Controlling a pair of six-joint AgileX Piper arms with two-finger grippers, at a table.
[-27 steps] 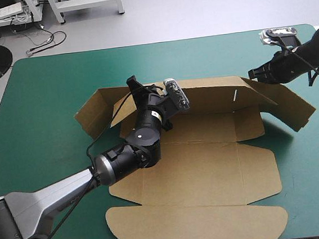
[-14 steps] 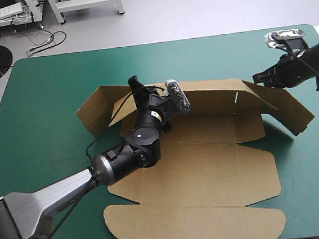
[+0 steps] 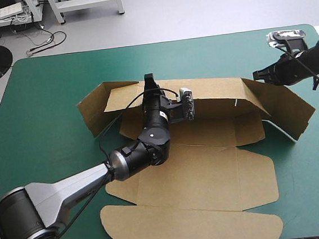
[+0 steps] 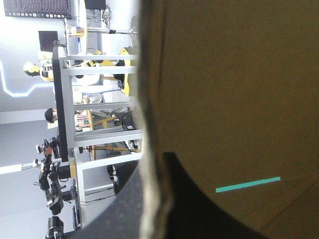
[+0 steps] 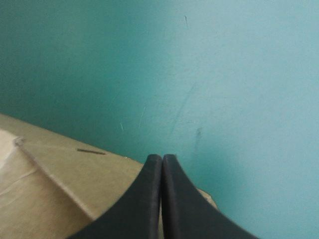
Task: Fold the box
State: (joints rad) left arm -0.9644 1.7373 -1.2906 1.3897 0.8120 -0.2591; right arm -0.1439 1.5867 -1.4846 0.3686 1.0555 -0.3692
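The brown box (image 3: 210, 171) lies as a cut sheet on the teal-green cover, its rounded lid flap toward the front edge. The back wall (image 3: 213, 94) stands raised, and the end flaps angle up at both sides. My left gripper (image 3: 149, 81) sits on the back wall's top edge a little left of its middle. In the left wrist view the gripper (image 4: 149, 199) is shut on the box (image 4: 239, 99), with the board's edge between the black fingers. My right gripper (image 3: 256, 76) is at the upper corner of the right end flap. Its fingers meet in a point (image 5: 162, 158) over the board (image 5: 60, 174).
Bare teal-green cover (image 3: 50, 96) surrounds the sheet on the left, far side and right. The lid flap (image 3: 192, 226) reaches close to the table's front edge. The right end flap (image 3: 286, 110) juts out toward the table's right edge.
My left gripper has slid right along the back wall and tipped it further forward. The sheet's front part has shifted slightly to the left. The right gripper has drifted slightly right.
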